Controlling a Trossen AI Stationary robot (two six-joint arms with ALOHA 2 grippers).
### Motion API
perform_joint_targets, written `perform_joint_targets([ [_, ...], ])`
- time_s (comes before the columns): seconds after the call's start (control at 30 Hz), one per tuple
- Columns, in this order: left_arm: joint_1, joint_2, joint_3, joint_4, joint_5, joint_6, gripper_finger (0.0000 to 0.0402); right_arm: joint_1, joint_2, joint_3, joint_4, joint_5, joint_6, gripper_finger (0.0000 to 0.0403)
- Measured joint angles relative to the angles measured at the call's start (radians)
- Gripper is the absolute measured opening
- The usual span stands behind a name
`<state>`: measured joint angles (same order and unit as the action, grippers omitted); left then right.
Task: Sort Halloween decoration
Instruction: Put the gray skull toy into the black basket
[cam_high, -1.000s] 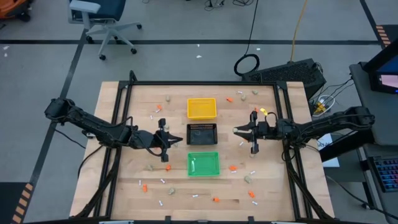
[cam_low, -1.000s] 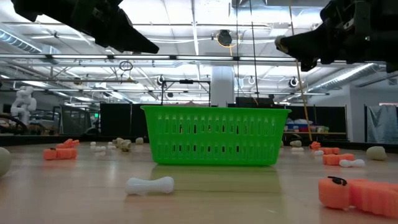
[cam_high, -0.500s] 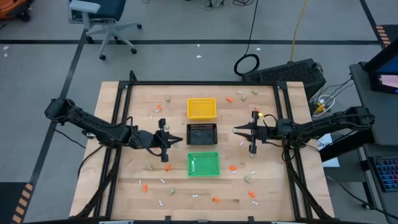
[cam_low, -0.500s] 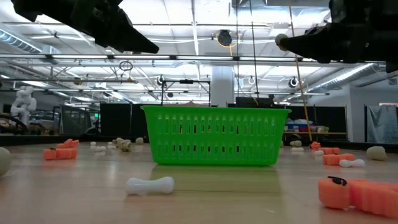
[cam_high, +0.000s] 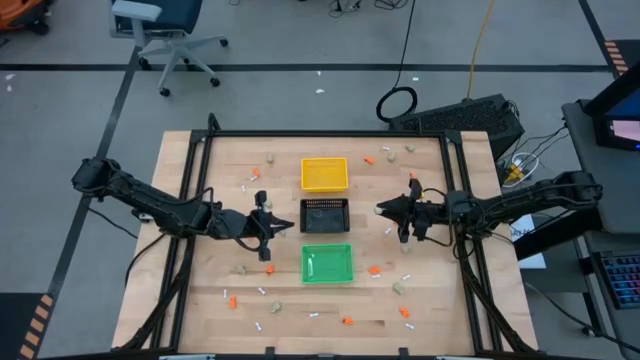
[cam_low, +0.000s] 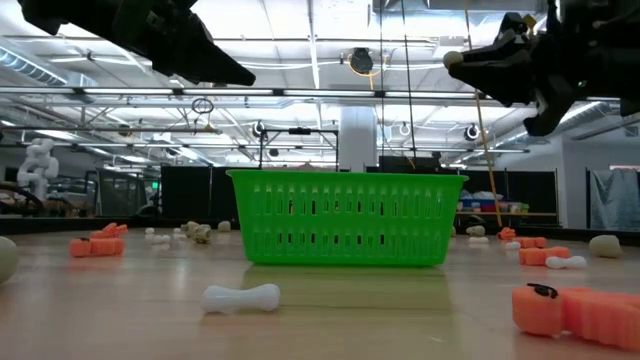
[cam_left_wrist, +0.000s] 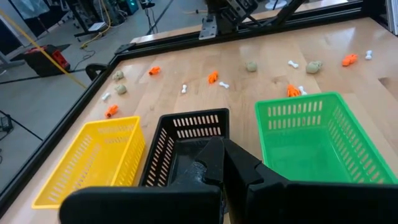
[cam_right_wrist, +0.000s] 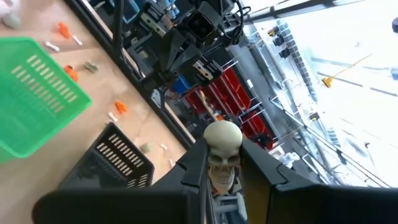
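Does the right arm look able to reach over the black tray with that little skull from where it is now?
Probably yes. The right gripper, shut on the skull, hangs just right of the black tray, with nothing between them.

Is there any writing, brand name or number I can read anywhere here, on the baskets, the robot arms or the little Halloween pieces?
None can be read.
Yellow plastic basket, black plastic basket, green plastic basket: no labels.
Left gripper and right gripper, shut on a small beige skull: no markings.
Lit screen beside the table: too small to read.
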<state>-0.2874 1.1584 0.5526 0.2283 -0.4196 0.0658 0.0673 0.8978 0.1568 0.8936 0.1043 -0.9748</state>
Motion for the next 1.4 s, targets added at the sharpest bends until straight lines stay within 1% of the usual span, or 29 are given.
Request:
perform_joint_targets([
  [0.67, 0.0, 0.0, 0.0, 0.0, -0.006, 0.001, 0.0, 0.0, 0.0, 0.0, 0.0, 0.0, -0.006, 0.0049],
  [0.97, 0.0, 0.0, 0.0, 0.0, -0.008, 0.0, 0.0, 0.0, 0.0, 0.0, 0.0, 0.0, 0.028, 0.0049],
  [1.3, 0.0, 0.0, 0.0, 0.0, -0.008, 0.0, 0.0, 0.0, 0.0, 0.0, 0.001, -0.001, 0.105, 0.0049],
  [1.4, 0.0, 0.0, 0.0, 0.0, -0.007, 0.0, 0.0, 0.0, 0.0, 0.0, 0.017, -0.003, 0.167, 0.0049],
])
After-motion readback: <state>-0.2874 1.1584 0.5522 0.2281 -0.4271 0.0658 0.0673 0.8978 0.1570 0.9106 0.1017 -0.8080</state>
